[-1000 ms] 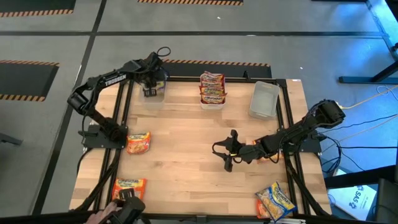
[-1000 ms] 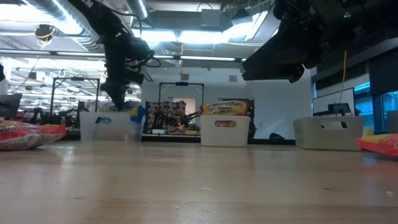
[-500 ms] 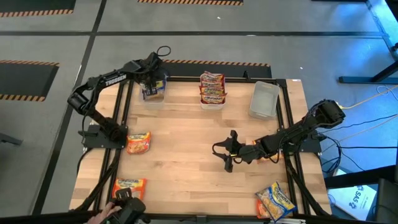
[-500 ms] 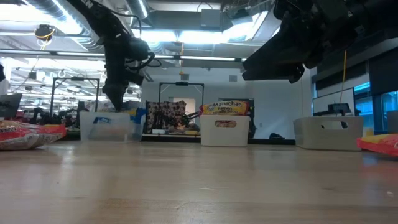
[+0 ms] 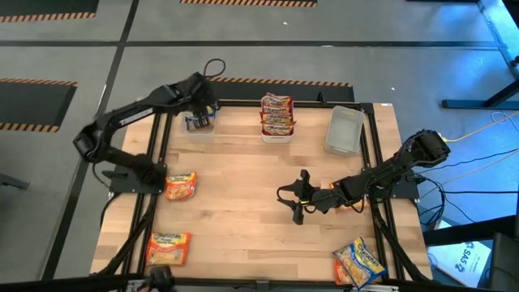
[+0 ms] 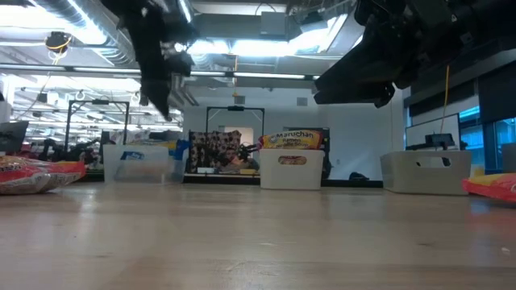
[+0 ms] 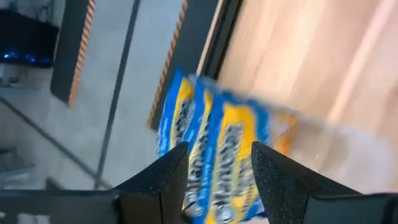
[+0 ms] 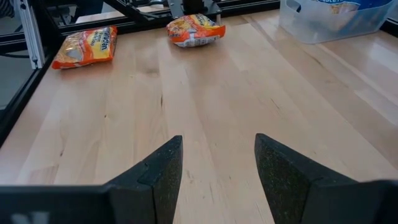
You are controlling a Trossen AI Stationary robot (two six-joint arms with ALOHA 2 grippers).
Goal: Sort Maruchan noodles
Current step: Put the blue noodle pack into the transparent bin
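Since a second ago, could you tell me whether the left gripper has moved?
Yes. The left gripper has lifted up and back from the left bin, open, leaving the blue packets inside.

three clear bins (image 5: pixel 344 130), wooden table (image 5: pixel 243 203)

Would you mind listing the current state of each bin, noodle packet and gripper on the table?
Left bin: holds blue packets.
Middle bin: filled with red packets.
Right bin: looks empty.
Orange packet at the left edge: loose on the table.
Orange packet at the near left: loose on the table.
Yellow packets at the near right: loose, overlapping.
Left gripper: open above the left bin, holding nothing.
Right gripper: open, empty, over mid-table.
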